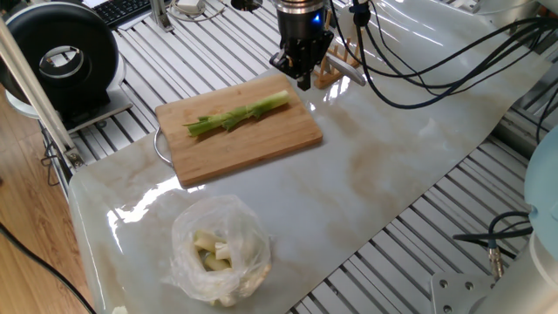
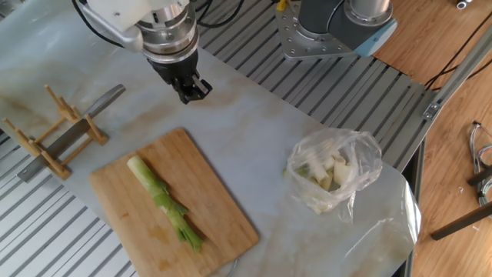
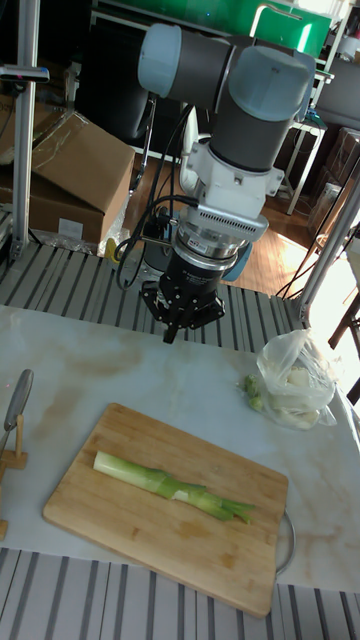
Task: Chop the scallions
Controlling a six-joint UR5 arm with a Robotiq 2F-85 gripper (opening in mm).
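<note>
One scallion stalk (image 1: pixel 240 114) lies whole on the wooden cutting board (image 1: pixel 261 139), pale end toward the arm, leafy end away. It also shows in the other fixed view as the stalk (image 2: pixel 163 201) and in the tall view as the stalk (image 3: pixel 170 488). My gripper (image 1: pixel 300 73) hangs just beyond the board's far corner, above the table, near the stalk's pale end. In the other fixed view the gripper (image 2: pixel 192 91) points down with its fingers closed and holds nothing.
A knife (image 2: pixel 73 132) rests in a small wooden rack (image 2: pixel 46 150) beside the board, close behind the gripper. A clear plastic bag (image 2: pixel 334 177) of pale pieces sits apart from the board. Cables (image 1: pixel 436 61) trail behind the arm. Slatted metal borders the marble sheet.
</note>
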